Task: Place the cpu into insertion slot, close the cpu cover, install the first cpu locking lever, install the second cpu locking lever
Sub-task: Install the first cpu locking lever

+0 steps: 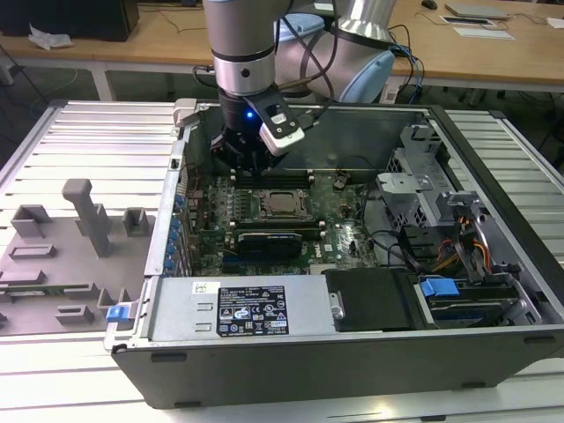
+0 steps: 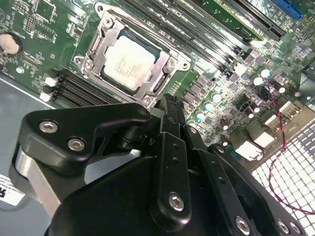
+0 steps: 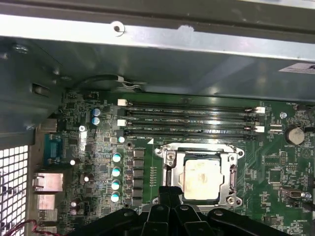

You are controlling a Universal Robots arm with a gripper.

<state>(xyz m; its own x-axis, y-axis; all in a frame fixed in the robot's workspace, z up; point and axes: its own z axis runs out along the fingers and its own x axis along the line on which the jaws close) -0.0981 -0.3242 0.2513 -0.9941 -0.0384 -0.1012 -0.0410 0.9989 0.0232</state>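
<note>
Gripper (image 1: 251,163) on the arm hangs inside the open computer case (image 1: 352,361), low over the green motherboard (image 3: 275,167). In both wrist views its fingertips (image 3: 171,191) sit pressed together with nothing between them. The cpu (image 2: 129,61) lies flat, pale metal face up, seated in the insertion slot (image 3: 197,149) just ahead of the fingertips and below them, apart from the tool. The cpu cover (image 2: 162,73) lies down around the chip, its silver frame bordering the metal face on all sides, and the face shows through the window. The near edge of the frame sits closest to the fingertips; contact cannot be told. Beyond the socket from the tool run the long black memory slots (image 3: 189,120). To one side of the fingers stands a row of round capacitors (image 3: 116,177).
</note>
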